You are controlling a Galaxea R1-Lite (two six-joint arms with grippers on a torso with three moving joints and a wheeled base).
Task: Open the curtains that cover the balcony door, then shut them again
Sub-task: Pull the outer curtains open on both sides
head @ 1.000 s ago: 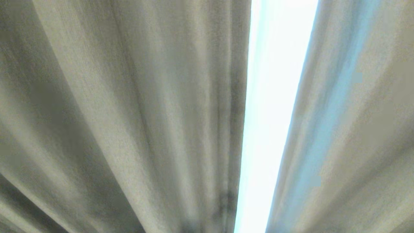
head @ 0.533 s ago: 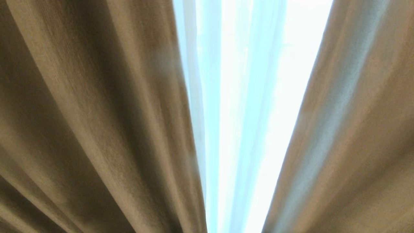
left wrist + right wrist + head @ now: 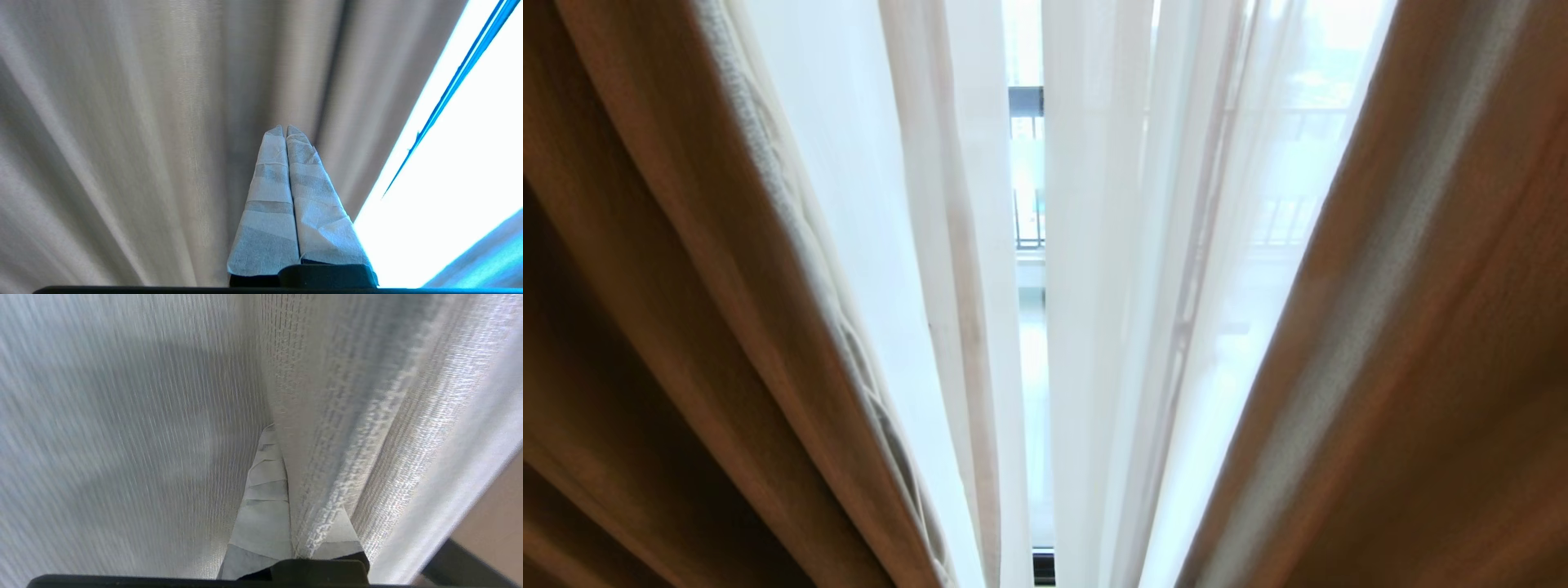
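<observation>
Right tool (image 3: 282, 435) clenched on a fold of the curtains (image 3: 327, 416), fabric pinched between taped fingers (image 3: 261, 506). Left tool (image 3: 285, 130) clenched, empty, pointing at the beige layer. Head view: drapes parted, sheer layer (image 3: 1094, 327) showing balcony railing (image 3: 1027, 220) through gap.

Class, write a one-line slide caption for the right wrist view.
Right tool shut on a fold of the woven curtain.

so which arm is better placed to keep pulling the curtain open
Right. The right gripper is shut on a fold of the curtains; the left gripper is shut on nothing, beside the fabric.
</observation>
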